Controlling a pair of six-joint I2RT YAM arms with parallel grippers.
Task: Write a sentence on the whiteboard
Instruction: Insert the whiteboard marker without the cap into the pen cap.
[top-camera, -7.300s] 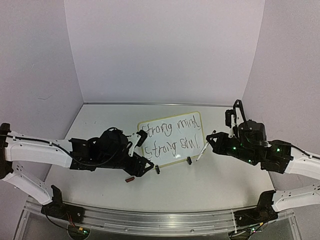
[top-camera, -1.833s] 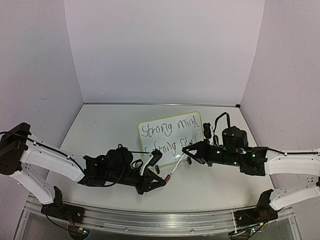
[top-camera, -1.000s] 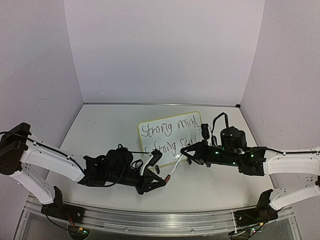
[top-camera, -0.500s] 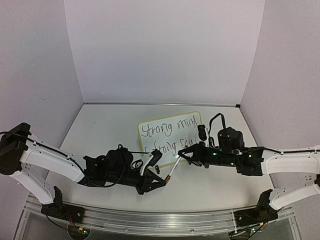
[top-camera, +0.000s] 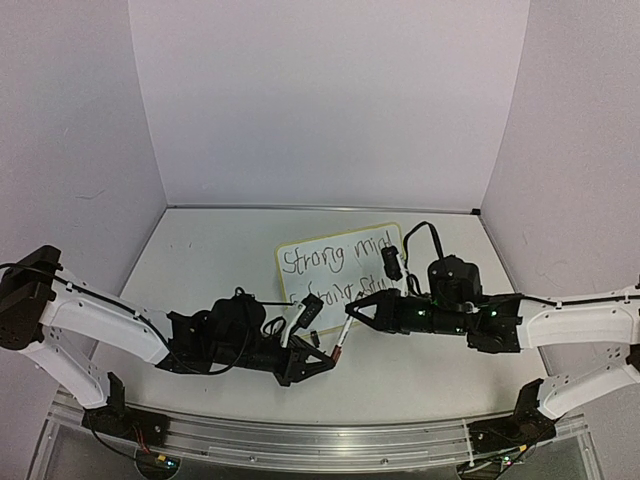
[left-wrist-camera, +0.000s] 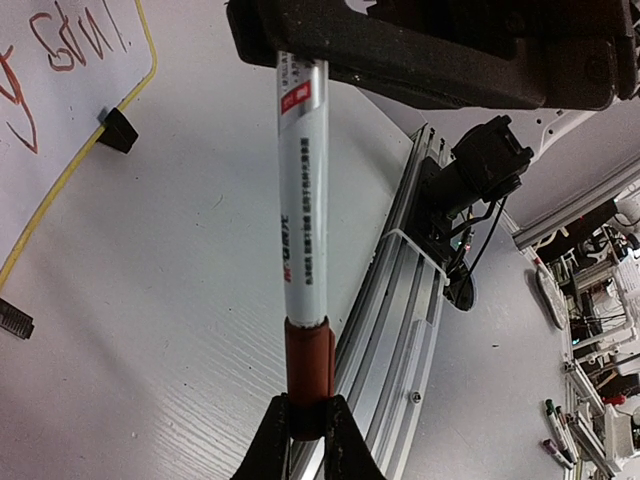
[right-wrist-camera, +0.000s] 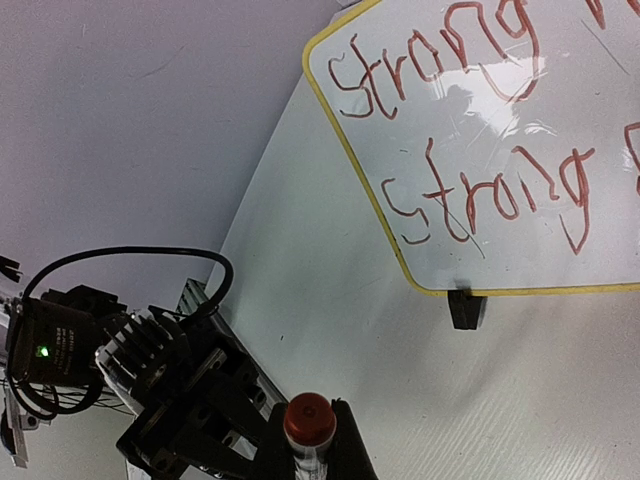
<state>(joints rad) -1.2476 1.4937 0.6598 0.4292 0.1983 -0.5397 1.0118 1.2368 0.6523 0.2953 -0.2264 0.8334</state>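
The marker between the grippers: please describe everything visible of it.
The marker is slim: a silvery-white barrel with a red label and small print, and a dark red cap. The left gripper pinches the cap; the right gripper clamps the barrel's other end. It is held slanted, near the whiteboard.

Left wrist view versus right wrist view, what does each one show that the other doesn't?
Only left wrist: the marker lengthwise, from the left tool up into the right tool. Only right wrist: "Strong" written twice, and the left arm with its cable. Both: the whiteboard, part of the sentence, a black clip, the marker's red end.
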